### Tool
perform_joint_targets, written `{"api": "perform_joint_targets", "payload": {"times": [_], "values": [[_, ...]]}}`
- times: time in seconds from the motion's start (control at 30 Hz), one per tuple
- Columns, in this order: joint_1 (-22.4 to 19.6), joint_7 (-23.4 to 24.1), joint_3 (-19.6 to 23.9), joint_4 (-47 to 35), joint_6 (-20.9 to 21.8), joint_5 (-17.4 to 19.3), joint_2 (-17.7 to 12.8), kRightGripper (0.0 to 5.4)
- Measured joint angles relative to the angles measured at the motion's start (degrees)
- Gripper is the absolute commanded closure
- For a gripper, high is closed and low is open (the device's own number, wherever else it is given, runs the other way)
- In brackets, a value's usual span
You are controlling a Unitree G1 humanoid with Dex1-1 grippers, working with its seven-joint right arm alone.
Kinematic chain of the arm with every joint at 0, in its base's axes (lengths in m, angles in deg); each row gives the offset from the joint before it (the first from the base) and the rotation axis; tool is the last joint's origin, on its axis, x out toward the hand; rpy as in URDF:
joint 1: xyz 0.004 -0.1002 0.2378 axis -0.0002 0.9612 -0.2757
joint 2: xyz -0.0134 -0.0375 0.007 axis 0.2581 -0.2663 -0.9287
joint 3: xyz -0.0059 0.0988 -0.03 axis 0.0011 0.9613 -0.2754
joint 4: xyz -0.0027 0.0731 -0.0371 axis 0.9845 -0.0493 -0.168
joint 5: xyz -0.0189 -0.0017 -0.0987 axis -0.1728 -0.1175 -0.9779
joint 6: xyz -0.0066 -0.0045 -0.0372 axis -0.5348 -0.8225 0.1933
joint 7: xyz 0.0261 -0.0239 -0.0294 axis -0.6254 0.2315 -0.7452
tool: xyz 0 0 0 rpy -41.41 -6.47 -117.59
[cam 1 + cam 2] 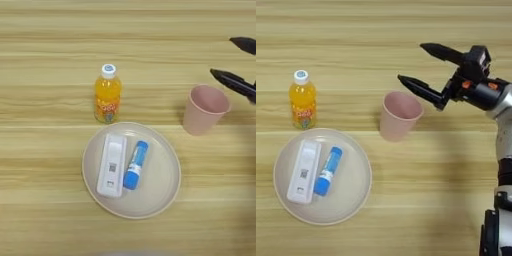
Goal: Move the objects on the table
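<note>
Here the end effector (416,64) stood wide open at upper right, just above the upright pink cup (398,115). The juice bottle (107,94) stood left of centre on the table (45,60); the blue tube (135,165) lay on the plate (162,187) beside a white device (111,165).

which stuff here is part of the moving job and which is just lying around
Part of the job:
- orange juice bottle, upright beside the plate
- pink cup, upright, near the open hand
- blue tube, lying on the plate

Just lying about:
- beige plate
- white device, lying on the plate
</note>
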Motion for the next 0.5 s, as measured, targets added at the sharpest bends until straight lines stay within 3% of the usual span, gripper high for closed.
{"api": "perform_joint_targets", "payload": {"times": [0.5], "values": [[4.1, -2.4, -5.7, 5.7, 6.2, -6.8, 0.0, 0.04]]}}
